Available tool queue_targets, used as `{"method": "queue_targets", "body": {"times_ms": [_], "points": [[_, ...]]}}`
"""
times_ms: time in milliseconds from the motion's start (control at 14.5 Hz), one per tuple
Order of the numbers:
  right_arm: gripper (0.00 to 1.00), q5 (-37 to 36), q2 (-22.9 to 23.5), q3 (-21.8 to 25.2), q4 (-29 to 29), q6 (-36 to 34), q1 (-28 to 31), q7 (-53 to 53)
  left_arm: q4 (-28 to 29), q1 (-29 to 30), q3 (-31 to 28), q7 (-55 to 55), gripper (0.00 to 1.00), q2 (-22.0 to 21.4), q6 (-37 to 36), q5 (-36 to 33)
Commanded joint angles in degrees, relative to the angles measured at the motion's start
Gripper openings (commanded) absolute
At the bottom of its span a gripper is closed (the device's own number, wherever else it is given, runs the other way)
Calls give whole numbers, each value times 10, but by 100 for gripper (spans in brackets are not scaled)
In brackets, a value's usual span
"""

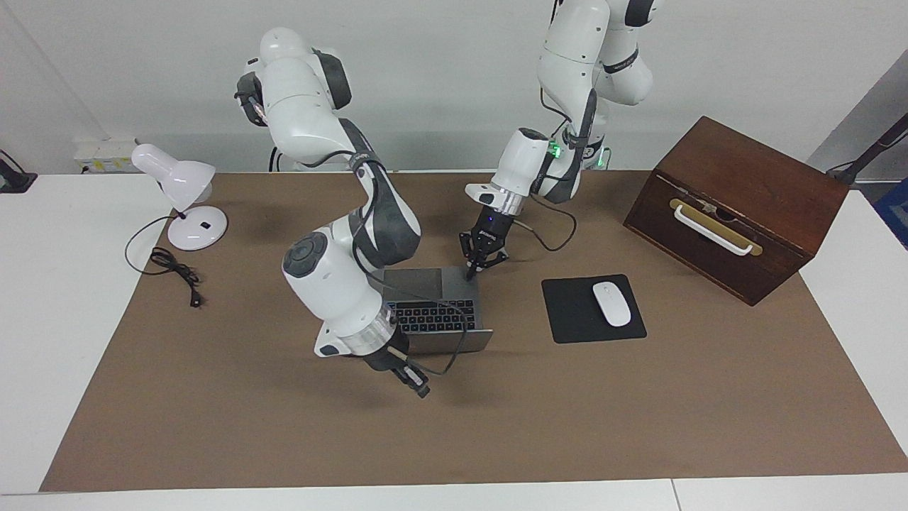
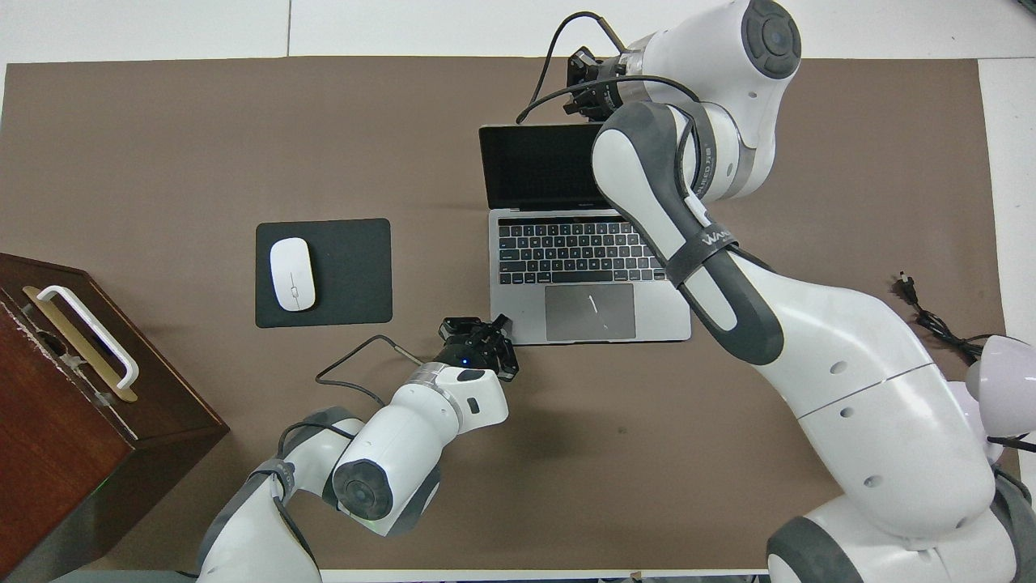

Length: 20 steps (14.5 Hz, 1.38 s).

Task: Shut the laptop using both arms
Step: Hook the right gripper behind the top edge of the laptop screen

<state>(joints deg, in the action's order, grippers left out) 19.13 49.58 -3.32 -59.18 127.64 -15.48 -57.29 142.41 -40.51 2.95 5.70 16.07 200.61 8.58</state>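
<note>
Facing view: the laptop sits open mid-surface, keyboard half nearer the robots, lid standing up on the edge farther from them. My left jaws are closed, tips together, empty, and planted at the base corner nearest the robots, toward the left arm's end; they look to be on it, but I can't confirm contact. My right jaws are also closed and empty. They hang low over the bare brown mat just beside the lid's outer face, apart from it. The right wrist cable loops close to the lid's top edge. The mouse pad with its mouse lies toward the left arm's end, well apart from the laptop. Overhead view: the laptop shows a dark screen tilted back. My right arm crosses over one side of the keyboard and lid, and the right jaws sit over the mat just past the lid's top edge. My left jaws are at the trackpad-side corner. Risks, as I judge them: only one corner is pinned, so an off-centre push on the lid could pivot or slide the base toward the robots. A push too low on the lid would shove the whole laptop rather than fold it. A fast push could slam the lid. The cable could catch on the lid or get trapped under it. If my left jaws stay on the corner, the lid may come down on them.
</note>
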Motion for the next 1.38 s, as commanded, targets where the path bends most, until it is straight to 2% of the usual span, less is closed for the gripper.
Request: {"method": "queue_targets", "body": {"times_ms": [0, 138, 553, 829, 1036, 1312], "points": [[0, 13, -29, -6, -68, 5, 5, -7, 25, -15, -11, 11, 0, 11, 1, 8], [0, 16, -33, -7, -74, 0, 6, -7, 25, -15, -11, 11, 0, 12, 1, 8], [0, 42, -44, -6, -56, -82, 9, -7, 31, -15, -11, 11, 0, 12, 1, 8], [0, 45, -62, -6, -54, -92, 12, -7, 31, -15, -11, 12, 0, 11, 1, 8], [0, 55, -62, -8, -30, -122, 20, -6, 33, -15, -11, 12, 0, 11, 1, 9], [0, 69, -66, -6, -31, -157, 22, -7, 33, -15, -11, 12, 0, 12, 1, 9]]}}
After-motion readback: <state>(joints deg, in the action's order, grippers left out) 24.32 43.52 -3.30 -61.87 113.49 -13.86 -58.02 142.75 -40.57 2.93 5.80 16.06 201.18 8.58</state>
